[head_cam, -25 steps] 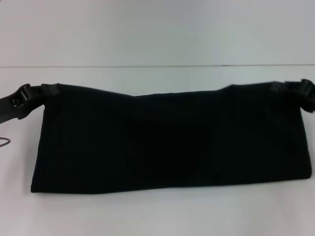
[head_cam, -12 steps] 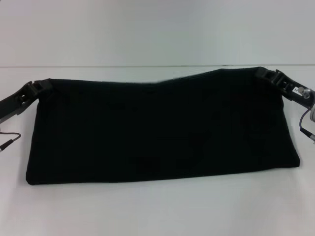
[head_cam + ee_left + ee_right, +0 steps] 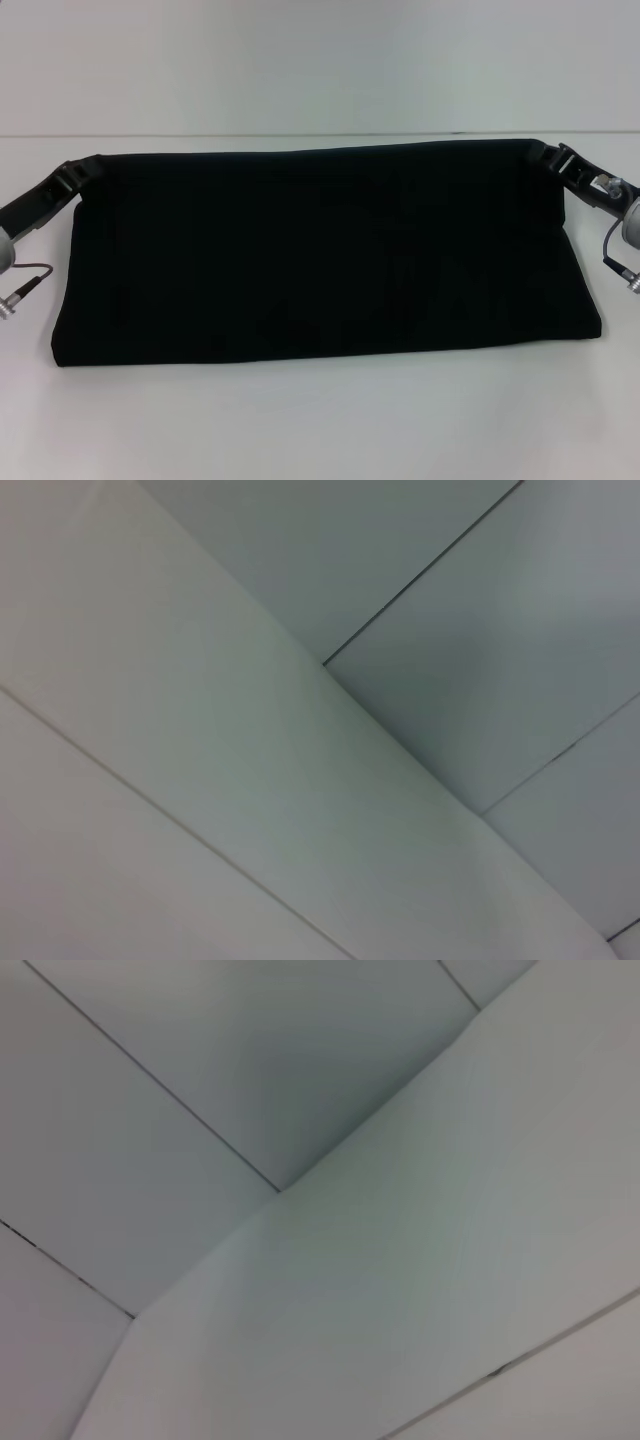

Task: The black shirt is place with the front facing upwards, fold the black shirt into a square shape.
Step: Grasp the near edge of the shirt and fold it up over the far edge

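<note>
Since a second ago both arms pulled the black shirt (image 3: 320, 255) taut; left pincer (image 3: 82, 170) and right pincer (image 3: 545, 153) pinch its far corners over the bench (image 3: 320, 420). Roughly halfway, more folds left.

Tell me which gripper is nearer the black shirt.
Neither: both touch it. The left gripper holds the far left corner of the black shirt, and the right gripper holds the far right corner, the top edge stretched between them.

Black shirt (image 3: 320, 255) seen as a plain wide black band, folded over, top edge held up taut and level at both far corners, lower edge resting on the white surface
</note>
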{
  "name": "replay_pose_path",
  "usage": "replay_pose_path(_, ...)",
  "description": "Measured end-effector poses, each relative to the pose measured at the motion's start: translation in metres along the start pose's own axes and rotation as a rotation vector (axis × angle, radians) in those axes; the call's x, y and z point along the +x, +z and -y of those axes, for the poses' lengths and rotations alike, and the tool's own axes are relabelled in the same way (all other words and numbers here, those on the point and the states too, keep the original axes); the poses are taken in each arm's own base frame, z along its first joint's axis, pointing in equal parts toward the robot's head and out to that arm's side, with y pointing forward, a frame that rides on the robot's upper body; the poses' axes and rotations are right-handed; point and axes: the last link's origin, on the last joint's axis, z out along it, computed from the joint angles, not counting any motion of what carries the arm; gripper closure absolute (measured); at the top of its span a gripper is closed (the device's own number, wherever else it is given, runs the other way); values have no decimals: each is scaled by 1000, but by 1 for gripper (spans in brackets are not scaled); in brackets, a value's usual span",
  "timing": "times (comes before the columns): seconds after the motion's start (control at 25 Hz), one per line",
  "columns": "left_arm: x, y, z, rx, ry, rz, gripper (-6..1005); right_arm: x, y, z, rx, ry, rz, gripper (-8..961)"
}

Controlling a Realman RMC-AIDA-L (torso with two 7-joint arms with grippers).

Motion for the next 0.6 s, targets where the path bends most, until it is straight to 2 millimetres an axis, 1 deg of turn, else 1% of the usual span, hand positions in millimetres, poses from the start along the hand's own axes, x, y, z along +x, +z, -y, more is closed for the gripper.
replay_pose_path(0.16,-4,5,-1,23,9,-6,850,0,5,-2,20,-21,8,885)
replay_pose_path(0.6,-11,17,-4,64,42,-57,842,-6,25,-6,142,-73,13,872)
